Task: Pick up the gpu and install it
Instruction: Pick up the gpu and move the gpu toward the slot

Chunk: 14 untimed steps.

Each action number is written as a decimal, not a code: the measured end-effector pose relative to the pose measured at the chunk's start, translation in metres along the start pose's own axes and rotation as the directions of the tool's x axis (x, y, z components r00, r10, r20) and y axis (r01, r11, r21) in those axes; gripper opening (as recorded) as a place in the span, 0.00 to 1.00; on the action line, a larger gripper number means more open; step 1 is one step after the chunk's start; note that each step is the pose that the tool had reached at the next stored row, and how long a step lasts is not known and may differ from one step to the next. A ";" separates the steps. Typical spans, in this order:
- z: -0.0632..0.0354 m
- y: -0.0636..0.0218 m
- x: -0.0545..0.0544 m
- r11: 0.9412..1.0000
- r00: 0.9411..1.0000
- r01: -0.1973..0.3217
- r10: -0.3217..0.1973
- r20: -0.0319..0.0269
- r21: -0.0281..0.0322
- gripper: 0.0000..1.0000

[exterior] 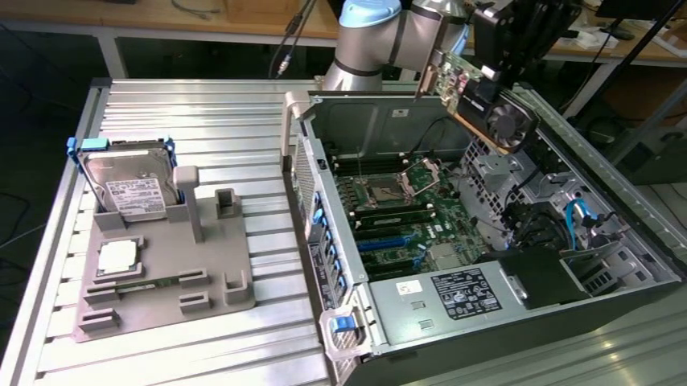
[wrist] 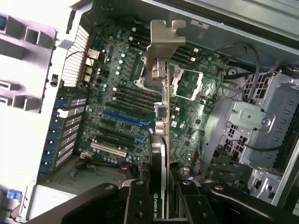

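End effector (wrist: 161, 198) grips gpu (wrist: 158, 149), label "NVIDIA".

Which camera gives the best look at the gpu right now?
The exterior view: the gpu shows its face and fan, up above the open case. The wrist view sees the gpu edge-on, bracket toward the motherboard.

I'm seeing bare silvery metal on the gpu (wrist: 159, 116) bracket (wrist: 164, 35). The table (exterior: 183, 104) is showing ribbed dull metal, the holder (exterior: 161, 297) matt grey plastic.
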<state>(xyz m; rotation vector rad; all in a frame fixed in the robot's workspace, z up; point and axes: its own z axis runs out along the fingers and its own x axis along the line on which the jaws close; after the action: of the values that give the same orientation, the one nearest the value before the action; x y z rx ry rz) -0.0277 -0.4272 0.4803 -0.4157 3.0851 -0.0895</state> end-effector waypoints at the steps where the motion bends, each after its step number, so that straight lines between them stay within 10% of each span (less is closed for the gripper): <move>1: 0.0004 0.0000 0.000 1.000 1.000 -0.016 0.016 -0.001 0.000 0.27; 14: 0.0050 0.0004 0.000 0.974 0.974 -0.227 0.227 -0.013 0.006 0.27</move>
<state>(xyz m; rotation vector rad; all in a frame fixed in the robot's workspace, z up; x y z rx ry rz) -0.0277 -0.4272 0.4753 -0.0596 3.1190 -0.0940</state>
